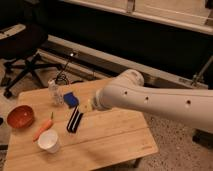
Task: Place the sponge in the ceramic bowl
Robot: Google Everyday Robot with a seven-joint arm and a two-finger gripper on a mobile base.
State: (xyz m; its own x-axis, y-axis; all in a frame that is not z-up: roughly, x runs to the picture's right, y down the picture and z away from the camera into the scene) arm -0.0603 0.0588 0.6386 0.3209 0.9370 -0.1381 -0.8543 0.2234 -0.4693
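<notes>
While the small bright-blue blocky sponge (70, 100) sat well right of the glossy red-orange ceramic bowl (20, 116), the pale two-finger gripper (73, 128) hung right of that bowl too, jaws apart, empty.

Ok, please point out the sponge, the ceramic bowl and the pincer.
sponge (71, 100), camera view, blue top face.
ceramic bowl (20, 117), camera view, bare inside.
pincer (74, 127), camera view, between its open fingertips, near the sponge.
</notes>
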